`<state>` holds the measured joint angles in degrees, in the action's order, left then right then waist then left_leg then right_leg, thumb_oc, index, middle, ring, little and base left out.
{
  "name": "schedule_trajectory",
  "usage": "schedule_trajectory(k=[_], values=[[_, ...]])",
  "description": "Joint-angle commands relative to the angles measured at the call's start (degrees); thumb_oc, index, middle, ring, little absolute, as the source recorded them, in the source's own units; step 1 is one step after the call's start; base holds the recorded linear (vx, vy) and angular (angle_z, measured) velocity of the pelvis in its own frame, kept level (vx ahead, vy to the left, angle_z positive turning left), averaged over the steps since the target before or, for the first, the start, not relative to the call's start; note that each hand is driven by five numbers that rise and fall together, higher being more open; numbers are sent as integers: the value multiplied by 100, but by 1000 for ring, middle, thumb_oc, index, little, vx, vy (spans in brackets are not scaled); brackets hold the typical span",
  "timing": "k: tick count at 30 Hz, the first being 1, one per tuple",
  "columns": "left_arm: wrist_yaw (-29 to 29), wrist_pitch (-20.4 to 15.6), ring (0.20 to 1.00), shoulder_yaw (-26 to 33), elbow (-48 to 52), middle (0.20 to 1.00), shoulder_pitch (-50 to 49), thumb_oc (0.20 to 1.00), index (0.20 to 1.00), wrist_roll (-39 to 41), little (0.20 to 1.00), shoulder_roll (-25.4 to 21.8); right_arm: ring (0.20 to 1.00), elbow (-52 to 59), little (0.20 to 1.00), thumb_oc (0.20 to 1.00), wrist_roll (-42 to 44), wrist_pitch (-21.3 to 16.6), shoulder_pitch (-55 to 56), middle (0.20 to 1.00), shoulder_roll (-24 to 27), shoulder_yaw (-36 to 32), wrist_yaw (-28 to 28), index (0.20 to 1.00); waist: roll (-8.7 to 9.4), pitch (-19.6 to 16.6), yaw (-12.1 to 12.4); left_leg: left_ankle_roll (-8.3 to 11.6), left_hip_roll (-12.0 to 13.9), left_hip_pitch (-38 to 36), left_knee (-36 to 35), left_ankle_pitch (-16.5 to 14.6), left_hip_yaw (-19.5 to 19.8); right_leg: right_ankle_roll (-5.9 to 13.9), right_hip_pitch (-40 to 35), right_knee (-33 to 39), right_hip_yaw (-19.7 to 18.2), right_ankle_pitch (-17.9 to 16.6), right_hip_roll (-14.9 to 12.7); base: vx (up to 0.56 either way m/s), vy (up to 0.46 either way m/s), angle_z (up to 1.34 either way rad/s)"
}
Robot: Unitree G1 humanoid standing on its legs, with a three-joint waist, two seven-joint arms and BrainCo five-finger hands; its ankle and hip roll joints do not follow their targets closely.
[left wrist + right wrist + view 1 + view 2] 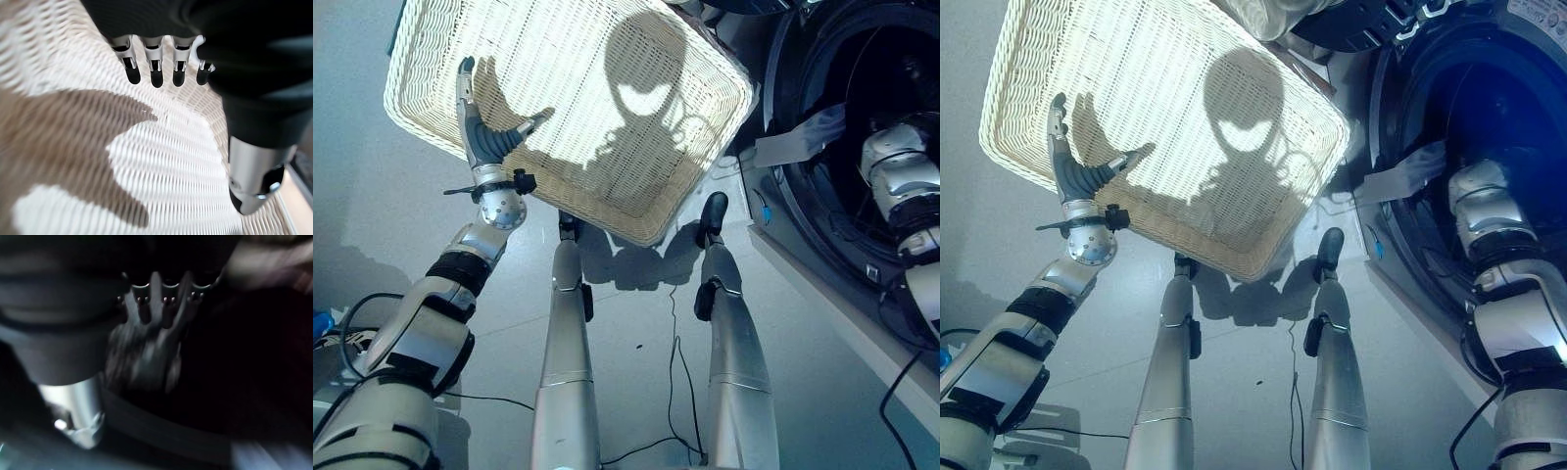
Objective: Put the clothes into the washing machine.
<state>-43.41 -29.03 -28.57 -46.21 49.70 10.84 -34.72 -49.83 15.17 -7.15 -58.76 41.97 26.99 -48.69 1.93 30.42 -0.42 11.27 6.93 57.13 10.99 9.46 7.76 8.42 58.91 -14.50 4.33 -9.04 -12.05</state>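
A pale grey floor is stretching beneath the robot, with a white wicker basket (570, 108) lying on it to the robot's left and the washing machine (1410, 147) standing open at its right, a light-coloured piece of cloth (1408, 174) lying across the rim of its opening. The left hand (1072, 166) is hovering over the basket with its fingers straight and spread, holding nothing, and the weave below it is looking bare of clothes. The right arm is reaching into the dark drum; in the right wrist view the right hand (146, 328) is showing against something greyish, but whether its fingers are closing on it cannot be told. The loading step appears to be under way, likely near its end. The next move probably calls for pushing the cloth at the rim fully inside, past the right arm.
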Motion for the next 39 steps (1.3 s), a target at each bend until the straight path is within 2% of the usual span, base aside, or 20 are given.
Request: schedule_trajectory(k=[1,2,9,14,16,21,28,32,36,39], values=[[73,-162,1000,100,-1,1000,-37,1000,1000,71,1000,157,1000,27,1000,1000,-573,-114,93,1000,259,84,219,1000,40,-63,59,-756,-712,-374,147,-604,-440,200,-189,182,302,-263,568,-54,-4,0],[99,-169,1000,111,10,1000,-113,1000,1000,96,1000,229,1000,179,1000,1000,-944,-44,210,1000,169,107,282,1000,34,-63,57,-760,-701,-488,134,-613,-467,206,-289,191,300,-256,547,-40,-2,-3],[94,-202,1000,248,205,1000,-569,1000,1000,-116,1000,476,1000,1127,1000,1000,-1820,-148,1036,1000,-165,205,691,1000,47,-63,3,-757,-607,-1004,-7,-639,-619,239,-705,271,280,-240,466,-25,2,-4],[41,-160,1000,298,291,1000,-664,1000,1000,-203,1000,535,1000,1488,1000,1000,-2036,-146,1305,1000,-265,203,787,1000,57,-63,-33,-756,-595,-1101,-27,-655,-650,237,-769,266,255,-215,460,-3,6,0],[-135,-73,1000,379,468,1000,-922,1000,1000,-457,1000,704,1000,2158,1000,1000,-2576,-132,1914,1000,-499,180,869,1000,77,-63,-106,-768,-580,-1269,-57,-682,-711,200,-894,253,192,-148,479,-14,56,-1],[-61,28,1000,484,485,1000,-1301,1000,1000,-594,1000,823,1000,2606,1000,1000,-2983,-203,2619,1000,-732,192,1022,1000,108,-63,-169,-772,-545,-1604,-106,-719,-812,171,-1205,293,154,-71,472,-6,11,-1],[328,65,1000,635,370,1000,-2064,1000,1000,-618,1000,958,1000,2650,1000,1000,-3011,-558,3378,1000,-762,293,1447,1000,109,-63,-100,-728,-477,-2368,-285,-772,-969,184,-1956,487,206,14,348,-17,3,-5],[713,-21,1000,643,-27,1000,-2804,1000,1000,-836,1000,1077,1000,2381,1000,1000,-2777,-910,4042,1000,-792,343,2081,1000,32,-63,66,-653,-457,-3454,-600,-774,-1088,247,-3057,732,319,152,158,-8,30,-6],[1089,-11,1000,676,-303,1000,-3084,1000,1000,-846,1000,1051,1000,2102,1000,1000,-2451,-963,4404,1000,-896,263,2490,1000,-34,-63,125,-609,-435,-4239,-901,-768,-1187,265,-3867,942,369,246,95,38,41,1],[1456,-19,1000,701,-507,1000,-3397,1000,1000,-875,1000,1040,1000,1770,1000,1000,-2083,-872,4789,1000,-1083,133,3010,1000,-50,-331,150,-564,-425,-4728,-1110,-766,-1225,254,-4430,1159,453,294,79,96,8,9]])
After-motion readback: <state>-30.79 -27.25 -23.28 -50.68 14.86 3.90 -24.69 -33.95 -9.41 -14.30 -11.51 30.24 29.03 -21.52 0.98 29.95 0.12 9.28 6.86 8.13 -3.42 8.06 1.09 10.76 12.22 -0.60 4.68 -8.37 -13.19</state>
